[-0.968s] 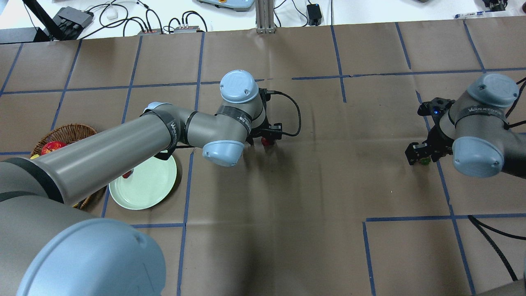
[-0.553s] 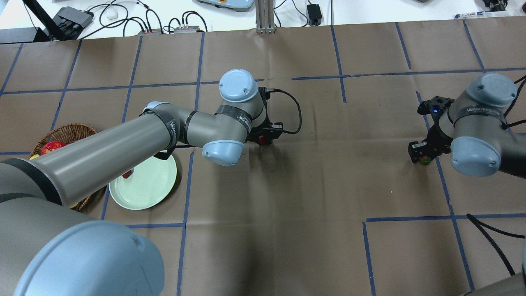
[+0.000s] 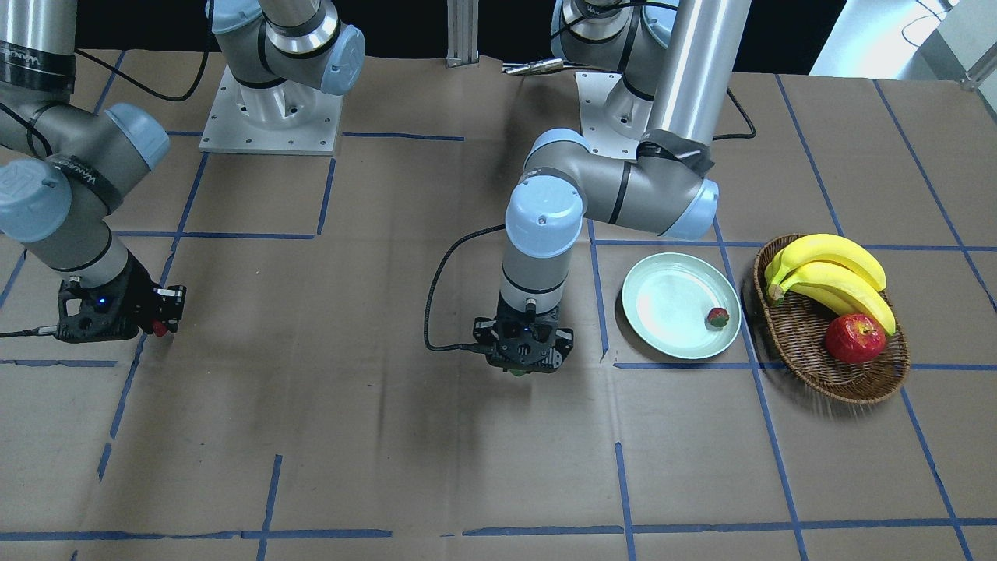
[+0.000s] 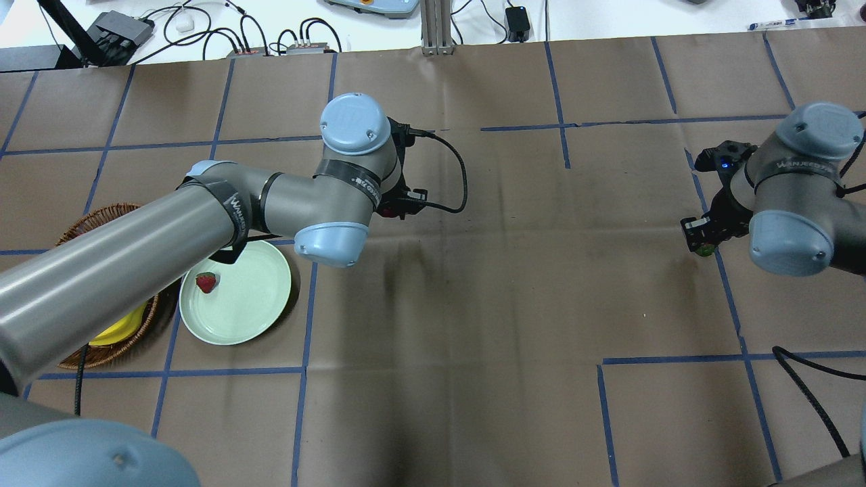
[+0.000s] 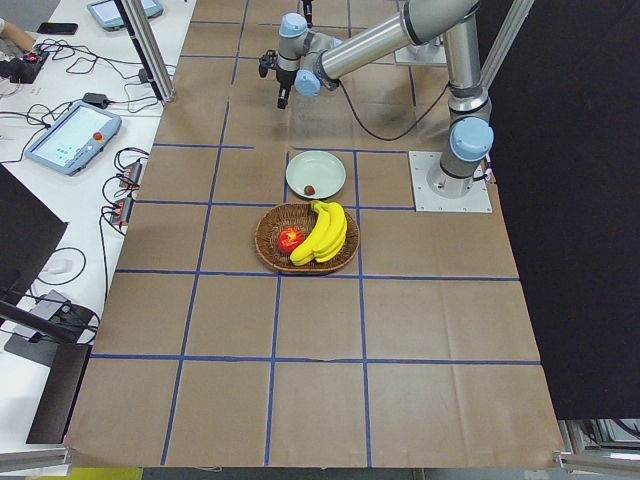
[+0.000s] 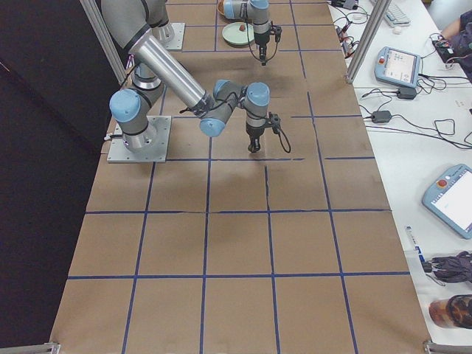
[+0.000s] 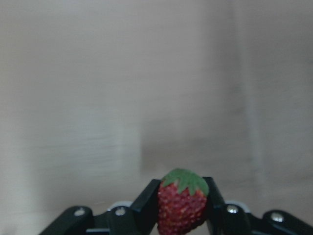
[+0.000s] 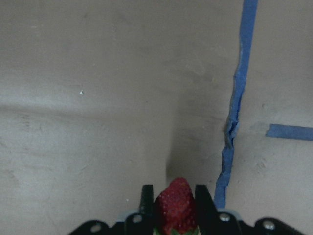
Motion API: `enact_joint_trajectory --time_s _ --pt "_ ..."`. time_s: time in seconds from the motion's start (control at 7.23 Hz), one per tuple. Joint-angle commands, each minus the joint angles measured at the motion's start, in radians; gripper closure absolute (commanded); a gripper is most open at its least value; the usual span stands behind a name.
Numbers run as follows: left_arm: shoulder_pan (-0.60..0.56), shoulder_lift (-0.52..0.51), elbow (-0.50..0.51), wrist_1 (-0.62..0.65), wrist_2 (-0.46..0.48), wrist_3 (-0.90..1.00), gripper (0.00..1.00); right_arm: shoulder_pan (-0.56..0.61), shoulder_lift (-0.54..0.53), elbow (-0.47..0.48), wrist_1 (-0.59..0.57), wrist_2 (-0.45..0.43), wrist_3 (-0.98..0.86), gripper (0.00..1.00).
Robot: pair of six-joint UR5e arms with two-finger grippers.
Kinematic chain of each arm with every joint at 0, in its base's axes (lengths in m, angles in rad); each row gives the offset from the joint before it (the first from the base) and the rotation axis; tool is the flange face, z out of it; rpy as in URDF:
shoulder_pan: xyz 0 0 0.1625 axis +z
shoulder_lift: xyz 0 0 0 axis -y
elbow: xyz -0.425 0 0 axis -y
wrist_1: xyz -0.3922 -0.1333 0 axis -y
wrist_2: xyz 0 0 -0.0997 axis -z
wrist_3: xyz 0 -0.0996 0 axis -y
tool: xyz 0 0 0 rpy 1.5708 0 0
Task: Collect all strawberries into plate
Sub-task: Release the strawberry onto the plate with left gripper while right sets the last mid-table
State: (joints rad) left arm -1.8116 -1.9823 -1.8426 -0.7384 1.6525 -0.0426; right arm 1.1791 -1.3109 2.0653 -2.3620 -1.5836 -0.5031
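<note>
- One strawberry [image 4: 206, 282] lying on the plate [image 4: 250, 311] close to its rim, in the left half of the desk, next to the basket [image 3: 826, 374].
- A second strawberry [image 7: 181, 205] pinched tight in the left gripper [image 3: 519, 368], near the desk's middle.
- A third strawberry [image 8: 176, 203] pinched in the right gripper [image 3: 161, 327], in the right half, beside a blue tape line [image 8: 239, 98].

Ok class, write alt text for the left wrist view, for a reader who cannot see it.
A red strawberry with a green cap is pinched in the left claw, above blurred brown paper.
</note>
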Motion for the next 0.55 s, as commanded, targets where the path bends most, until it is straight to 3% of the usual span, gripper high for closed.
enact_joint_trajectory --time_s 0.0,0.14,0.41 --pt "0.114 0.147 -0.166 -0.013 0.110 0.229 1.00 0.069 -0.010 -0.159 0.161 0.005 0.076 0.96" --pt "0.186 0.195 -0.225 -0.003 0.109 0.371 1.00 0.145 -0.004 -0.250 0.262 0.002 0.178 0.96" --pt "0.311 0.250 -0.347 0.014 0.105 0.496 0.99 0.320 0.001 -0.293 0.311 0.008 0.416 0.96"
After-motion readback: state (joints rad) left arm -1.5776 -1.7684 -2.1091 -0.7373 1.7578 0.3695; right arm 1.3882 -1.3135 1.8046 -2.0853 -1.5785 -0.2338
